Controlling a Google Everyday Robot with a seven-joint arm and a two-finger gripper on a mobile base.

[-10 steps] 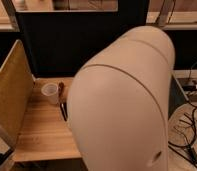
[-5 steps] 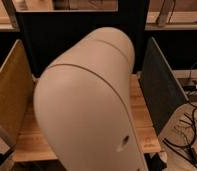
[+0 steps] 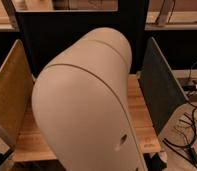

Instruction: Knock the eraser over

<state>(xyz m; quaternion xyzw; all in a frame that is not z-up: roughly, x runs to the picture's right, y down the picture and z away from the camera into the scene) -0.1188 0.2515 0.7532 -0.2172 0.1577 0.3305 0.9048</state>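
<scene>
Arm shell [image 3: 87,110], big and cream, covers most of the wooden desk [image 3: 141,122]. Yellow board [image 3: 9,97] at nine o'clock. Our pincer is out of sight; we cannot tell its state.

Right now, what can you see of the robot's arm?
The arm fills the middle of the view: a big, smooth, cream shell, plastic by the look, rounded like a dome. A thin seam curves across it, and a small round hole sits low on its right. It rises from the bottom edge and leans up to the right, in front of the wooden table, hiding most of the top. The gripper and the eraser are out of sight.
</scene>
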